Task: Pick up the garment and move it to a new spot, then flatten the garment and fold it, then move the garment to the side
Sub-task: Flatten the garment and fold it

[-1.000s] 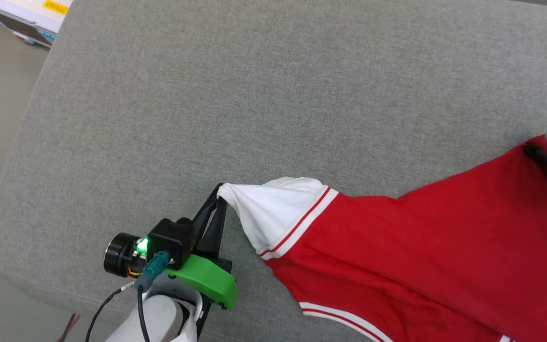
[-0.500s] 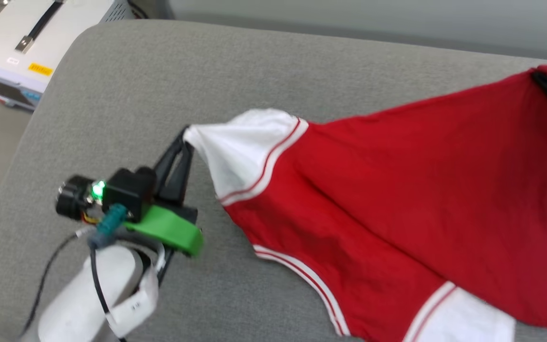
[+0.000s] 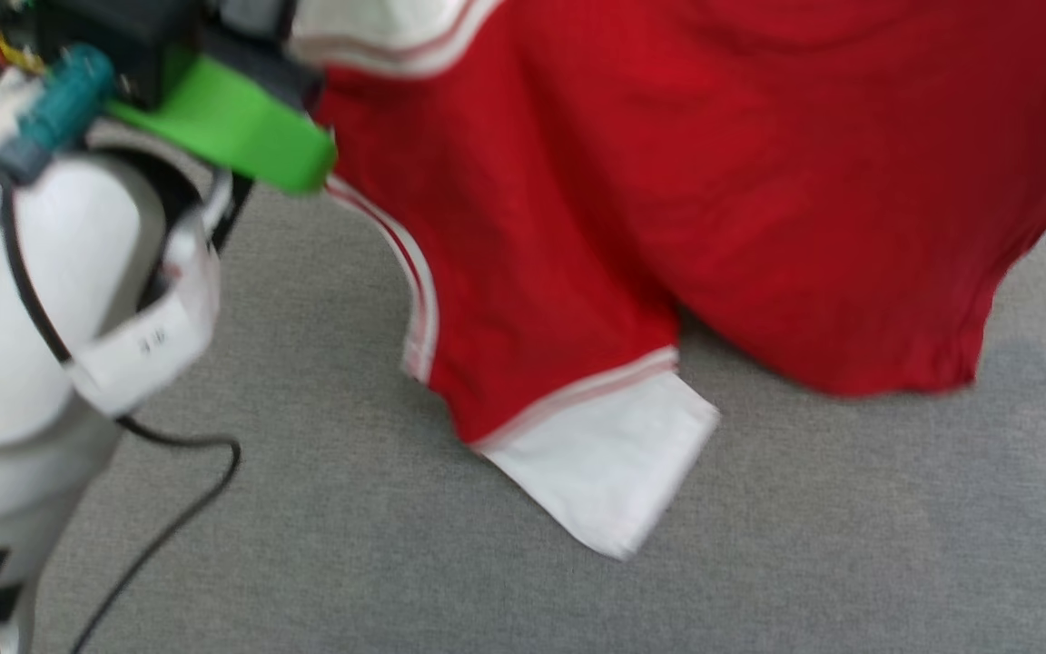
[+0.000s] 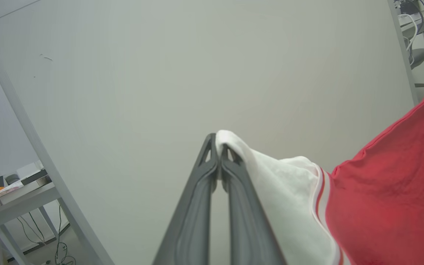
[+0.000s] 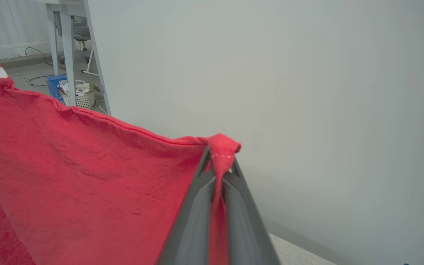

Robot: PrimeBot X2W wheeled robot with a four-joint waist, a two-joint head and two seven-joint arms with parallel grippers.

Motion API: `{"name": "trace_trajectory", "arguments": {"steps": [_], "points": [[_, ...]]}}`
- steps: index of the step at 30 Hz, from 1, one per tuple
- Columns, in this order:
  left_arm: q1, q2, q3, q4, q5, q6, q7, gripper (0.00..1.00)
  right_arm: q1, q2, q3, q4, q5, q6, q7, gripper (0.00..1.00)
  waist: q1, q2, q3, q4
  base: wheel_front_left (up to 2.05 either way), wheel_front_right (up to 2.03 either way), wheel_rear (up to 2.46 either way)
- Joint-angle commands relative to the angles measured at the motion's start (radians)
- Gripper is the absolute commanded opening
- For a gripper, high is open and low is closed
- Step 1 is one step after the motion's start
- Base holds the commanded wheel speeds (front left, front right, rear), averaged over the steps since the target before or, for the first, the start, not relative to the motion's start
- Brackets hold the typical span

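Observation:
The garment (image 3: 668,182), a red shirt with white sleeves and red-white striped trim, hangs spread between my two grippers above the grey padded surface (image 3: 850,545). Its lower white sleeve (image 3: 614,454) dangles close to that surface; whether it touches I cannot tell. In the left wrist view my left gripper (image 4: 217,147) is shut on the tip of the other white sleeve (image 4: 282,191). In the right wrist view my right gripper (image 5: 220,162) is shut on a bunched red corner of the garment (image 5: 87,165). My left arm's green wrist mount (image 3: 223,118) is at the head view's upper left.
My pale left forearm (image 3: 33,300) and its black cable (image 3: 169,509) fill the head view's left side. A plain pale wall (image 4: 197,66) stands ahead of both wrists. Beside it are a table (image 4: 9,198), table legs (image 5: 68,55) and a white basket (image 5: 77,97) on the floor.
Both arms have risen and carried the garment up from lying on the grey surface to hanging between them. The head view has shifted as well.

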Motion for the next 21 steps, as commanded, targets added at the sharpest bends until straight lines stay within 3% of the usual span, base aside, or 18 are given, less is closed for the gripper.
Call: {"name": "trace_trajectory", "arguments": {"steps": [1, 11, 21], "points": [[-0.068, -0.014, 0.006, 0.015, 0.011, -0.016, 0.008, 0.00, -0.048, 0.010, -0.018, -0.006, -0.016, -0.001, 0.013, 0.00, 0.0000, 0.0000, 0.059, -0.011, 0.00, 0.00, 0.00], [-0.575, -0.104, 0.022, 0.228, 0.050, -0.103, 0.014, 0.00, -0.480, 0.063, -0.071, 0.102, -0.167, -0.001, 0.058, 0.00, 0.0000, 0.0000, 0.265, -0.022, 0.00, 0.00, 0.00], [-0.949, -0.146, 0.012, 0.509, 0.072, -0.142, -0.061, 0.00, -0.894, 0.128, 0.025, 0.356, -0.259, -0.001, -0.020, 0.00, 0.0000, 0.0000, 0.375, -0.023, 0.00, 0.00, 0.00]]}}
